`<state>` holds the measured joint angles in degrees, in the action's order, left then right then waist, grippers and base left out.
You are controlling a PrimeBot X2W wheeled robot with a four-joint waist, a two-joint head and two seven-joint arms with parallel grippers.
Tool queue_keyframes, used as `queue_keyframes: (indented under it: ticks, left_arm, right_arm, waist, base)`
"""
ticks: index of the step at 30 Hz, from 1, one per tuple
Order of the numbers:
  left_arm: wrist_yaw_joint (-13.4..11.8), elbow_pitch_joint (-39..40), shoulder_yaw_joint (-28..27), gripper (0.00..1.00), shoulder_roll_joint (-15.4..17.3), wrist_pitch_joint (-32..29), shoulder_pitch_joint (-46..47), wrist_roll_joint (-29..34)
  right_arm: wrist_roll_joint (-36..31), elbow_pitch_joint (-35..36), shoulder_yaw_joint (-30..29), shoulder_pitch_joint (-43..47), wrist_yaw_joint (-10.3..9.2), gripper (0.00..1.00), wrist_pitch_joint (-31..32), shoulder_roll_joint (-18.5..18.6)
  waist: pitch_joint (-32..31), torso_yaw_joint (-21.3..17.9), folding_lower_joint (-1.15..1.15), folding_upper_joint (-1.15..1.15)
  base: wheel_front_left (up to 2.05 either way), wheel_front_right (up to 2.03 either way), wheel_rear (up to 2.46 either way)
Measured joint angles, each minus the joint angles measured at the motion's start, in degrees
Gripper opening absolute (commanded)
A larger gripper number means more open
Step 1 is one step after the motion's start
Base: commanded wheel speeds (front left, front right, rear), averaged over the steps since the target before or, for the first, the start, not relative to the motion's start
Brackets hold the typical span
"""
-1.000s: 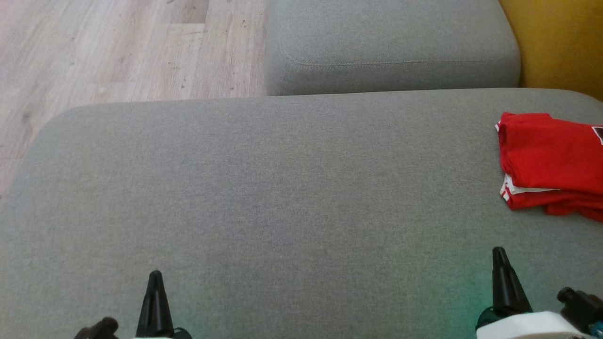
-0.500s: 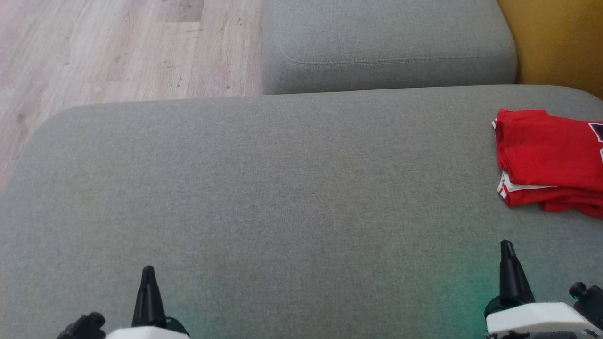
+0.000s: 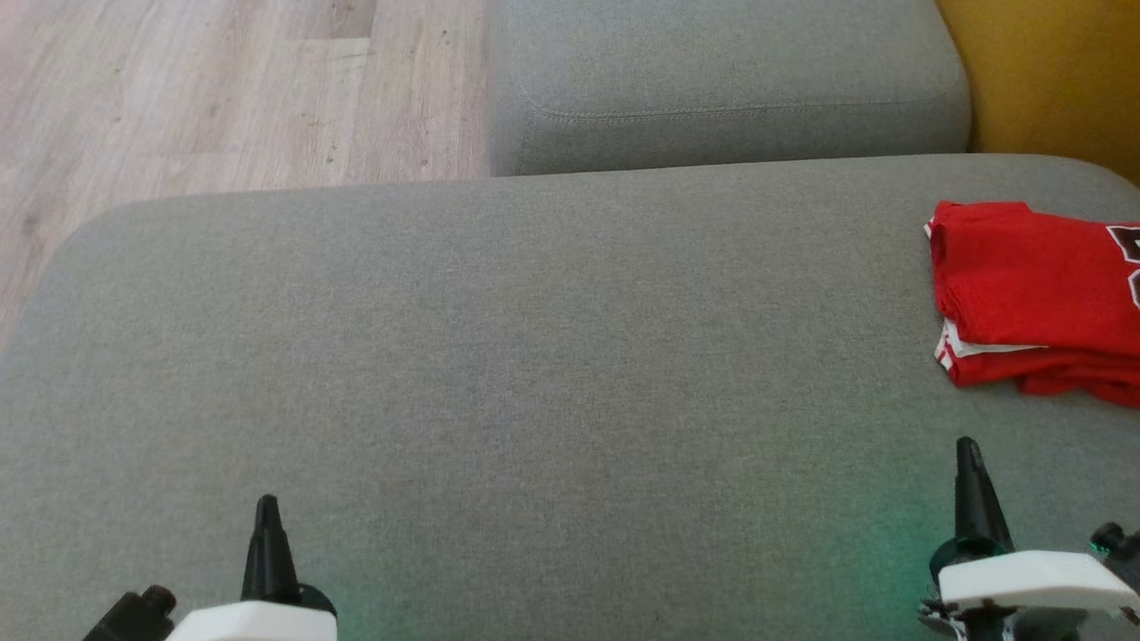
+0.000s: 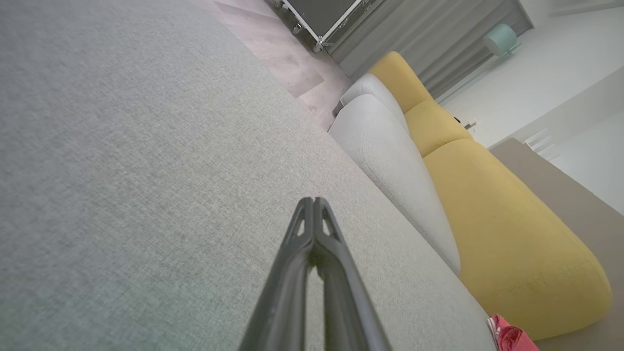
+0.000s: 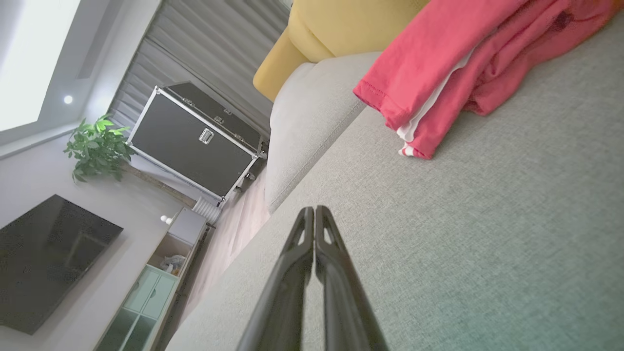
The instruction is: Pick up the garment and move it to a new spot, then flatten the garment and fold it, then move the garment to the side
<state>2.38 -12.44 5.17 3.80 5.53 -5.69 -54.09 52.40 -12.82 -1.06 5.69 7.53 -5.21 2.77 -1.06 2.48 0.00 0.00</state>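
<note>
Right gripper [image 3: 969,452] slightly farther forward, tips together; left gripper [image 3: 265,509] likewise closed; one red garment [image 3: 1033,285]

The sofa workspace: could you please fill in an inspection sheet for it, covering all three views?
Surface: grey sofa seat, flat and smooth.
Job's things: red garment with white trim, folded in layers, lying at the seat's right side, cut off by the head view's edge.
Clutter: nothing seen.
Grippers: left end effector shut, holding nothing, over bare seat; right end effector shut, holding nothing, near the garment but apart from it.
Cables: nothing seen.
Surroundings: wood floor at the far left; grey cushion beyond the seat; yellow cushion at the far right; black case, plant and dark screen further off.
</note>
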Motion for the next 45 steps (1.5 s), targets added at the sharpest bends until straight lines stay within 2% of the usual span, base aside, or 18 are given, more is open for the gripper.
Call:
queue_keyframes:
  ticks: [45]
  left_arm:
    - [3.35, -2.16, -5.23, 0.00, 0.01, -7.06, 6.20, -28.61]
  right_arm:
    - [29.37, -2.12, -3.30, -5.54, 0.00, 0.00, 7.13, 0.14]
  waist:
    - [0.90, -1.80, 0.00, 0.00]
  base:
    - [0.00, 0.00, 0.00]
